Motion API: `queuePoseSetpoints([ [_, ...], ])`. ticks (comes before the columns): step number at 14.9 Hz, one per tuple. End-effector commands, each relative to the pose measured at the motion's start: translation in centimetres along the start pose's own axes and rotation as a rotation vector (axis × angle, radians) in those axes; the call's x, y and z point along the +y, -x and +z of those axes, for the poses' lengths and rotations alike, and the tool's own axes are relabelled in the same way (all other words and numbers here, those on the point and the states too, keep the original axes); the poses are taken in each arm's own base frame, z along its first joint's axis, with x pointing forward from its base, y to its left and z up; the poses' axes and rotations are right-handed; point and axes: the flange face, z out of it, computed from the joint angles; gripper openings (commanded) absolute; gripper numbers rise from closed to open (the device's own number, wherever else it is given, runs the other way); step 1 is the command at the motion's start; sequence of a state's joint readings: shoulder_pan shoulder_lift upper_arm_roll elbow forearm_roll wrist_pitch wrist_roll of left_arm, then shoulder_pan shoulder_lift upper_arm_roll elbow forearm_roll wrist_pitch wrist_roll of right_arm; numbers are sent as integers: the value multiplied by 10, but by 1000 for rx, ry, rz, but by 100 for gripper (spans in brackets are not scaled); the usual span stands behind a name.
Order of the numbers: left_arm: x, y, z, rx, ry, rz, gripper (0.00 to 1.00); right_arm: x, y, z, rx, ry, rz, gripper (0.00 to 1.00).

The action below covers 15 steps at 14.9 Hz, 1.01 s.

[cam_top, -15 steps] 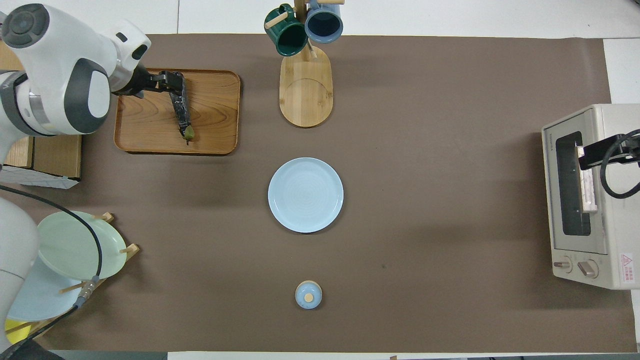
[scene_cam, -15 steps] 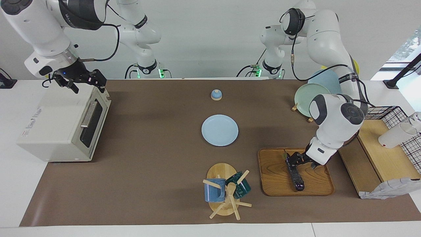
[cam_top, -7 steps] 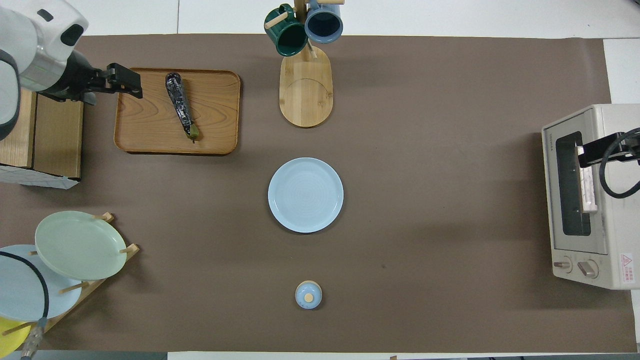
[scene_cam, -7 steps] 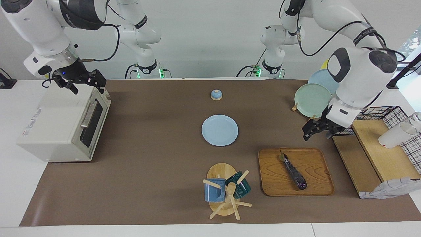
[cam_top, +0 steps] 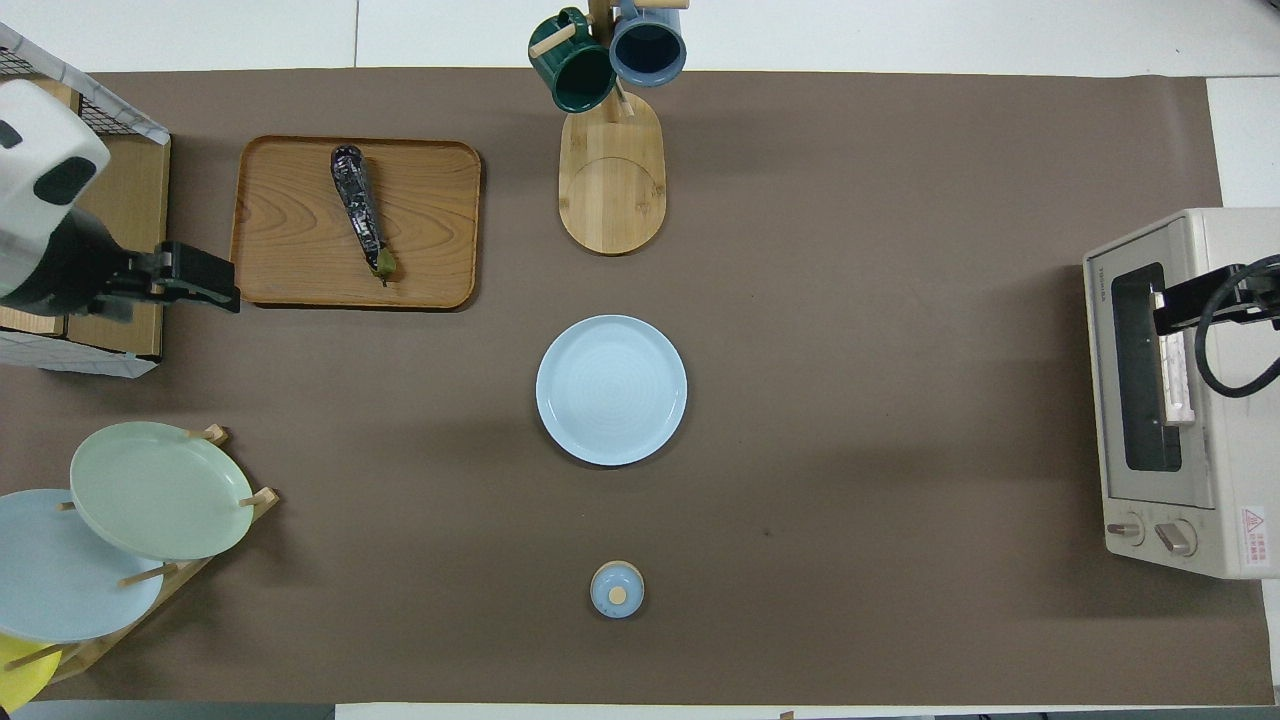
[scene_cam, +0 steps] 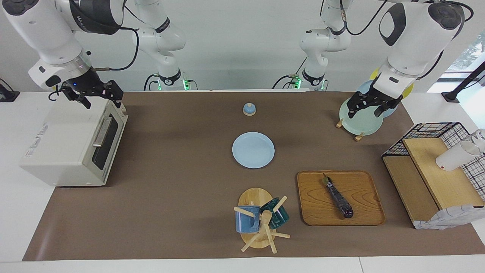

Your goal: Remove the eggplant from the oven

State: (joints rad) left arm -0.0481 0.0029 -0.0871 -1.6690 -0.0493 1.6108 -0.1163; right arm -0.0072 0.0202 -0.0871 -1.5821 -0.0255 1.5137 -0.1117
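Both claws hang empty and spread: the left claw (scene_cam: pixel 369 107) near the tray's edge, the right claw (scene_cam: pixel 93 94) over the oven (scene_cam: pixel 60 144). Your eggplant (scene_cam: pixel 338 196) lies on the tray (scene_cam: pixel 363 216), so lift clear without brushing it.

eggplant (scene_cam: pixel 338 197): glossy dark skin with mottled highlights
tray (scene_cam: pixel 363 216): smooth wood, grain showing
oven (scene_cam: pixel 64 144): matt cream casing, dark glass door, silver metal handle
plate (scene_cam: pixel 253 150): smooth, pale blue, soft sheen
table cover (scene_cam: pixel 170 197): matt brown, paper-like
basket (scene_cam: pixel 441 131): black wire with wooden shelves
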Motion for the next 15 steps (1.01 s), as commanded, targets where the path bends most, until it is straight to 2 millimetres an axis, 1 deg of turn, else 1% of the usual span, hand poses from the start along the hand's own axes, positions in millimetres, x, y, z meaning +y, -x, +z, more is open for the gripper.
queuePoseSetpoints([
  [1, -1, 22, 22, 4, -19, 24, 100, -1, 4, -3, 17, -7, 11, 100],
  [3, 1, 12, 13, 55, -19, 52, 100, -1, 4, -3, 17, -7, 11, 100],
  [4, 2, 7, -1, 62, -28, 56, 100, -1, 4, -3, 16, -7, 11, 100],
  [5, 2, 6, -8, 16, -30, 56, 100, -1, 4, -3, 16, -7, 11, 100],
  [6, 1, 8, -20, -11, -33, 54, 100, -1, 4, -3, 16, -7, 11, 100],
  [7, -2, 12, -26, -51, -36, 49, 100, -1, 4, -3, 16, -7, 11, 100],
  [9, -12, 16, -29, -81, -37, 32, 100, -1, 4, -3, 16, -7, 11, 100],
  [13, -11, 15, -30, -66, -32, 25, 100, -1, 4, -3, 16, -7, 11, 100],
  [15, -15, 13, -30, -59, -27, 24, 100, -1, 4, -3, 17, -7, 11, 100],
])
